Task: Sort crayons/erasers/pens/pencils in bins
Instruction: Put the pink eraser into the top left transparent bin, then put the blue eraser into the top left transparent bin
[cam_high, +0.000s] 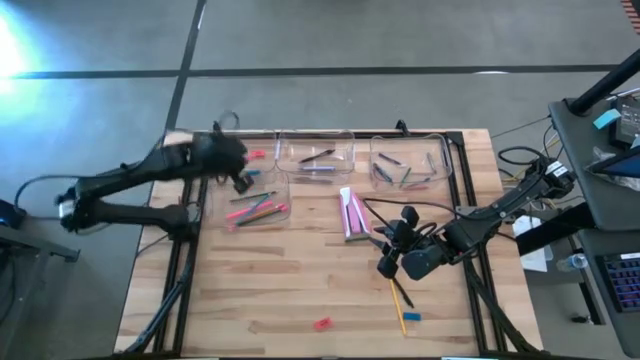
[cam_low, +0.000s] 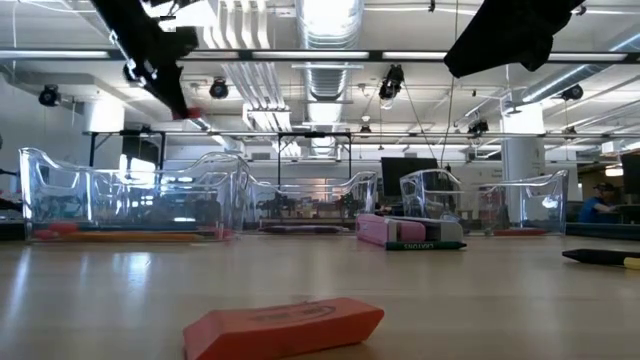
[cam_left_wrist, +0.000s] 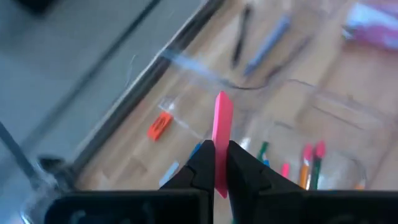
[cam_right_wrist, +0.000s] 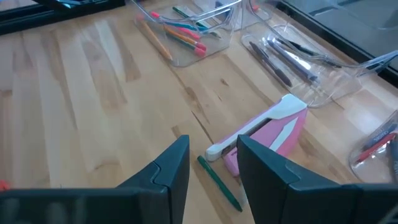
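Butcher-block tabletop (cam_high: 280, 290) holds an eraser (cam_high: 321, 323); beyond, seemingly, an open-ceilinged workshop.

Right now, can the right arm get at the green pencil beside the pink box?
Probably yes. The right tool hovers open above the green pencil, by the pink box, with nothing between them.

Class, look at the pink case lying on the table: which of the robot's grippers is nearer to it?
Right. The right gripper hovers just beside the pink case, fingers open. The left gripper is far across the table over the bins, shut on an eraser.
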